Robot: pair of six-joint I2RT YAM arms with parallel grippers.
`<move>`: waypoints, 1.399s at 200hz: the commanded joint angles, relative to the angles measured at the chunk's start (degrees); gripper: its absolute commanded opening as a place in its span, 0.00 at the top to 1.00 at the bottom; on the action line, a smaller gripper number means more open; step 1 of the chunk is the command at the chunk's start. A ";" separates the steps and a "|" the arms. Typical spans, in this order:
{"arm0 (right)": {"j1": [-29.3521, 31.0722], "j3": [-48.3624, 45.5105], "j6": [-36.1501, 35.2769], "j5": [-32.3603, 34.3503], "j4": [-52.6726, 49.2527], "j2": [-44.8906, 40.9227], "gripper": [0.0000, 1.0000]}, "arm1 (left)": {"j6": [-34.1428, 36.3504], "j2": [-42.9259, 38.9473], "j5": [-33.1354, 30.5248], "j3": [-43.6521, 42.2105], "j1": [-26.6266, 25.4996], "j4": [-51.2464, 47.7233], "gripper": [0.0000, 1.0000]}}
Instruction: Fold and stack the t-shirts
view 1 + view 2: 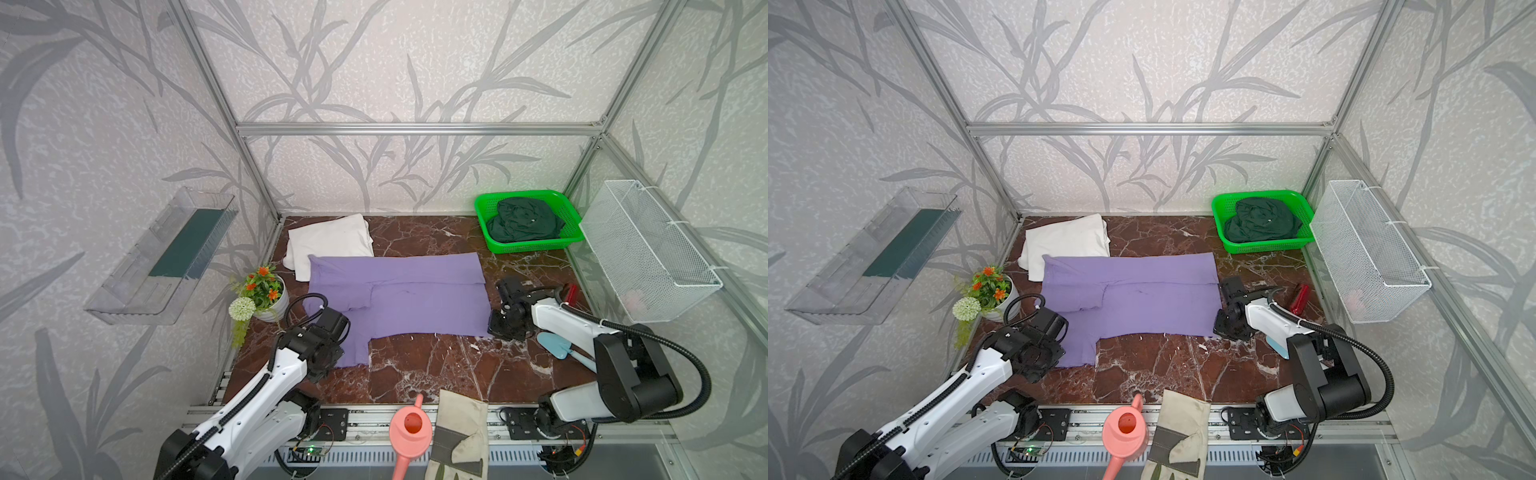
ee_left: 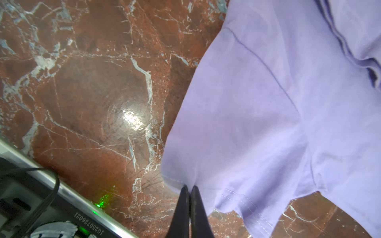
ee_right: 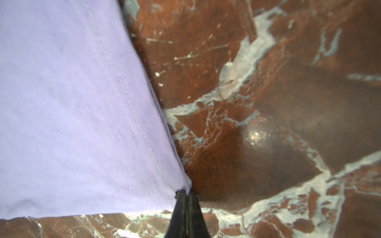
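Note:
The lavender t-shirt [image 1: 415,299] [image 1: 1142,299] lies spread on the marble table, partly folded, with no print showing. My left gripper [image 2: 189,187] is shut on its sleeve hem [image 2: 206,185] at the near left. My right gripper [image 3: 186,191] [image 1: 494,328] is shut on the shirt's near right hem corner [image 3: 181,183]. A folded white t-shirt [image 1: 328,243] [image 1: 1065,241] lies at the back left, its edge under the lavender one. A dark green t-shirt [image 1: 523,220] [image 1: 1262,220] sits crumpled in the green basket [image 1: 532,248].
A potted plant [image 1: 264,293] stands left of the shirt. A pink watering can [image 1: 409,432] and a work glove [image 1: 459,436] lie at the front edge. A blue trowel [image 1: 555,345] and a red tool [image 1: 571,293] lie near the right arm. A white wire basket [image 1: 648,253] hangs on the right wall.

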 commanded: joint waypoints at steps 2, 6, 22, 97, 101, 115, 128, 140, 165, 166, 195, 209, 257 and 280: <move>-0.08 -0.35 0.04 2.07 -2.14 -2.50 1.00 | -0.54 -1.89 -1.70 2.05 -0.13 -2.97 1.00; -0.06 -0.39 0.04 2.24 -2.53 -3.24 1.00 | -0.62 -2.20 -1.84 2.17 -0.06 -3.32 1.00; -0.06 -0.33 -0.04 3.12 -4.22 -6.24 1.00 | -0.76 -3.75 -2.14 2.80 -0.08 -4.25 1.00; -0.06 -1.17 -0.39 2.73 -11.20 -18.31 1.00 | 0.63 -9.22 -0.86 5.79 -0.18 -8.24 1.00; -0.06 -1.25 -0.39 2.72 -11.67 -19.14 1.00 | 0.49 -9.67 -0.86 5.93 -0.22 -8.46 1.00; -0.06 -1.66 -0.56 2.42 -12.70 -21.52 1.00 | 0.30 -11.53 -0.96 6.59 -0.22 -9.29 1.00; -0.08 -2.09 -0.58 2.10 -13.52 -23.44 1.00 | 0.22 -13.04 -1.52 7.79 -0.22 -10.28 1.00; -0.06 -2.44 -0.44 2.26 -14.41 -25.03 1.00 | 0.42 -14.03 -2.31 9.09 -0.22 -11.27 1.00; -0.06 -3.23 0.13 3.60 -12.98 -27.87 1.00 | 2.36 -14.26 -4.53 10.26 -0.20 -10.08 1.00; -0.06 -3.22 0.13 3.64 -12.82 -27.97 1.00 | 2.47 -14.26 -4.63 10.27 -0.21 -9.86 1.00; -0.54 0.14 -1.03 4.55 -12.20 -25.73 1.00 | 5.74 -10.95 -6.01 11.15 0.41 -4.53 1.00; -0.76 1.96 -1.74 4.22 -11.22 -23.32 1.00 | 7.50 -8.28 -6.20 12.28 0.89 -1.98 1.00; -1.76 6.96 -3.00 3.77 -4.97 -13.72 1.00 | 14.02 -0.49 -3.74 15.20 9.56 6.40 1.00; -2.67 10.14 -3.82 3.77 -3.52 -8.48 1.00 | 17.84 4.07 -0.66 16.73 15.15 10.40 1.00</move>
